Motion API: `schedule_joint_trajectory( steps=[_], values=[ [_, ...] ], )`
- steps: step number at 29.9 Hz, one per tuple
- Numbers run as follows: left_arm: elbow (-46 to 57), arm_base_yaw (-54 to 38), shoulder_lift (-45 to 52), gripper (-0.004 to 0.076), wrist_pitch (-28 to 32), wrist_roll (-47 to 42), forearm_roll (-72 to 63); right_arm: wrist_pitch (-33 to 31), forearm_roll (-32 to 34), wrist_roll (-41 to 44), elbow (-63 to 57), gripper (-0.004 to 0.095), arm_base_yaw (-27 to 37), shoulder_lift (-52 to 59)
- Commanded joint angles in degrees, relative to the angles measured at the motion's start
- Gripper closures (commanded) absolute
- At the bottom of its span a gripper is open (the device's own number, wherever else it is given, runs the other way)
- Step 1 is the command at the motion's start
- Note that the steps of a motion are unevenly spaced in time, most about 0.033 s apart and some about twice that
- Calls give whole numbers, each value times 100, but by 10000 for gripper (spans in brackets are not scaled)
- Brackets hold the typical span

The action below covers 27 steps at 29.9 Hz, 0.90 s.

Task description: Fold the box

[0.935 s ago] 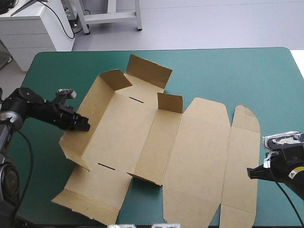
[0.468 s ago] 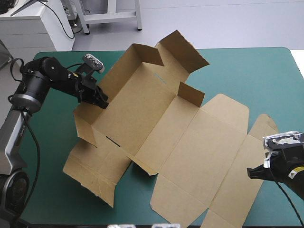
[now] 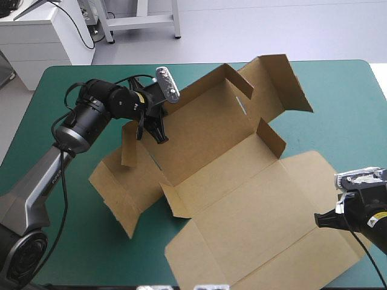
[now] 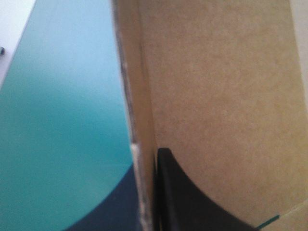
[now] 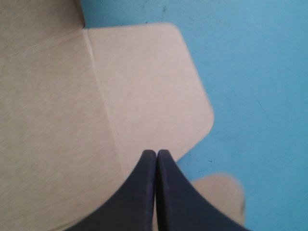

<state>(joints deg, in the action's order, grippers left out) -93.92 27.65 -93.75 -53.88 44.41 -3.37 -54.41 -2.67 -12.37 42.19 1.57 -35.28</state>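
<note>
As the left tool [image 3: 160, 138] clamps it, the box [image 3: 242, 187] has swung rightward.

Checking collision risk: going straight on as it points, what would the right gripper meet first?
Probably the box, whose flat flap lies directly ahead of the right gripper; its height above the board is unclear.

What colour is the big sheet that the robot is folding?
Plain brown, without print. The box shows best in the high view.
</note>
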Motion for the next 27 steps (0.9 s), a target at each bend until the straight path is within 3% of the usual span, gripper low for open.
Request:
schedule_joint_trajectory(
  steps=[1, 14, 22, 27],
  values=[
    [-187, 384, 228, 717, 857, 230, 560, 491, -11, -11, 150, 929, 25, -20],
    [170, 774, 69, 731, 1419, 1336, 1026, 576, -58, -11, 207, 929, 25, -20],
    [595, 820, 161, 731, 2311, 1481, 1094, 732, -58, 145, 313, 929, 25, -20],
    [619, 1137, 161, 731, 2638, 1007, 2274, 755, -39, 296, 524, 929, 25, -20]
  ],
)
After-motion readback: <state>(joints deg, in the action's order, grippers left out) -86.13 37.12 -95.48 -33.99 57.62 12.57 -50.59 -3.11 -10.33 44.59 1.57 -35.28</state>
